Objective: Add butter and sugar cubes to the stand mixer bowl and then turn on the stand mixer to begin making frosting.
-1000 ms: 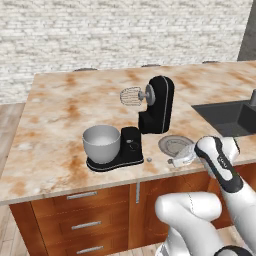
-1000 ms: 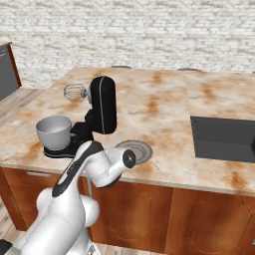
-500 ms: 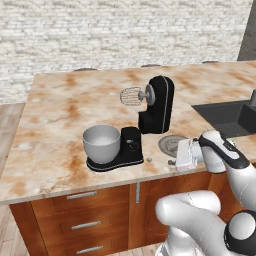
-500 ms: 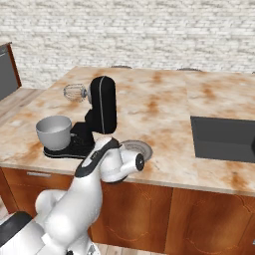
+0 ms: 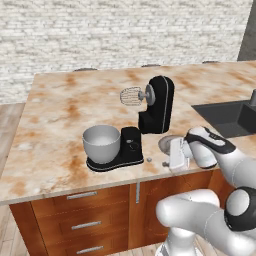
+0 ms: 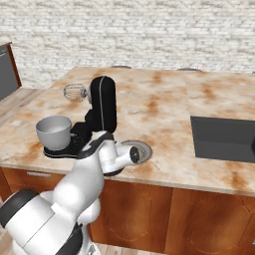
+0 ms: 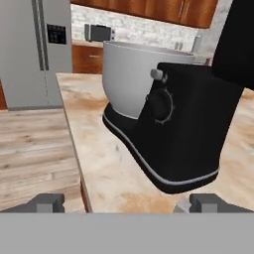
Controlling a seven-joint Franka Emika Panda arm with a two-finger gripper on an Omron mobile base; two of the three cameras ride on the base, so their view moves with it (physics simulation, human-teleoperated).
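Marble counter [image 5: 60, 125] carrying the stand mixer [image 5: 150, 120], glossy black, likely heavy and rigid, head tilted up with whisk raised. The stand mixer bowl [image 5: 101, 142] sits on the mixer's base at the counter's front edge: smooth metal, probably slippery, best gripped at the rim. A grey plate [image 6: 141, 149] lies just beside the base. The gripper [image 5: 176, 154] hovers low near the mixer's dial [image 7: 161, 105], fingers spread, holding nothing. Butter and sugar cubes cannot be made out.
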